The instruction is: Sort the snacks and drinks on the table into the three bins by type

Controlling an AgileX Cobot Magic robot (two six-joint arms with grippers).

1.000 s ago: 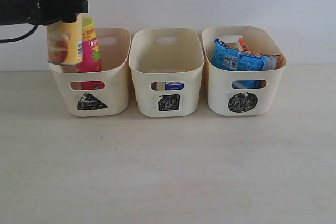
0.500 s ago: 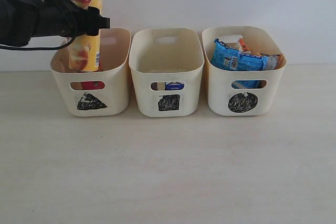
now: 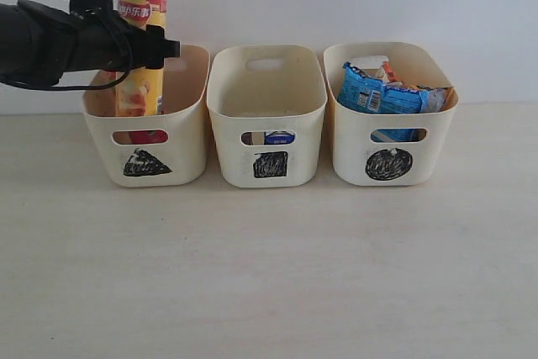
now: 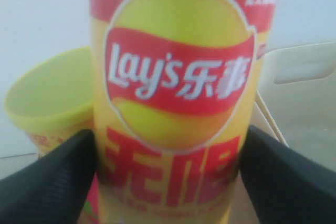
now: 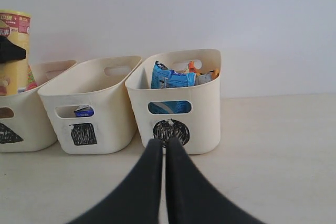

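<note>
My left gripper (image 3: 150, 44) is shut on the yellow-red Lay's tube (image 3: 145, 6), holding it upright with its lower part inside the triangle bin (image 3: 187, 153). In the left wrist view the black fingers (image 4: 58, 182) press both sides of this tube (image 4: 178, 77). Beside it is the pink tube's yellow-green lid (image 4: 50, 95). The square bin (image 3: 267, 98) shows the blue-and-white carton (image 3: 279, 137) through its slot. The purple carton is hidden. The circle bin (image 3: 420, 153) holds the blue bag (image 3: 378, 97) and the orange bag (image 3: 389, 71). My right gripper (image 5: 165, 148) is shut on nothing, high over the table.
The three bins stand in a row at the back of the beige table (image 3: 269, 275), against a pale wall. The right wrist view looks at the circle bin (image 5: 207, 124) from the front, with bare table (image 5: 278, 156) beside it.
The left gripper has carried the yellow-red tube rightward and down, from above the triangle bin's left edge to partly inside the bin. The right gripper is not seen in the earlier frames.
</note>
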